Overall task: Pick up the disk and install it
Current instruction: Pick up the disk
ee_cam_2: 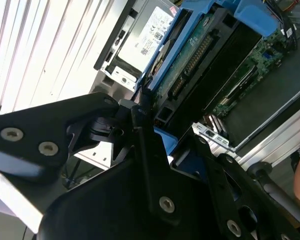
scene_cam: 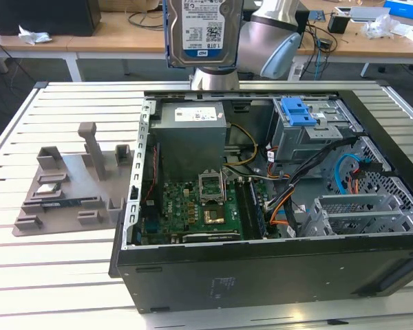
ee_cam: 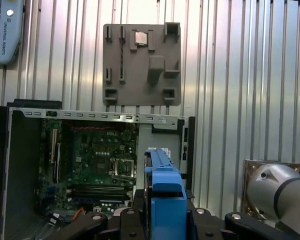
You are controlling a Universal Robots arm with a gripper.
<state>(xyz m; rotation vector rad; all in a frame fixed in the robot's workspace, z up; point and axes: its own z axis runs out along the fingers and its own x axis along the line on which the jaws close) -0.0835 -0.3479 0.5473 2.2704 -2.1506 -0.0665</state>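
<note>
- We judge the pick-up half of the task done. The disk (scene_cam: 203,31) hangs in the air above the rear wall of the open computer case (scene_cam: 261,275), its label facing the exterior camera, touching nothing below.
- The pincer (ee_cam: 165,222) is closed on the disk. In the first wrist view its black fingers (ee_cam: 135,225) sit tight on either side of the blue side rail, with no gap that we can see.
- The installing half is not yet done, because the disk is well above the case. The metal drive cage (scene_cam: 310,137) with its blue latch (scene_cam: 296,110) sits inside the case towards the exterior view's right, apart from the disk.
- The case lies on its side on a white slatted surface (scene_cam: 55,275), with the motherboard (scene_cam: 199,206) exposed.
- A grey fixture plate (scene_cam: 69,185) lies just beside the case, on the exterior view's left.
- Behind them, wooden desks (scene_cam: 124,34) carry cables and small boxes.
</note>
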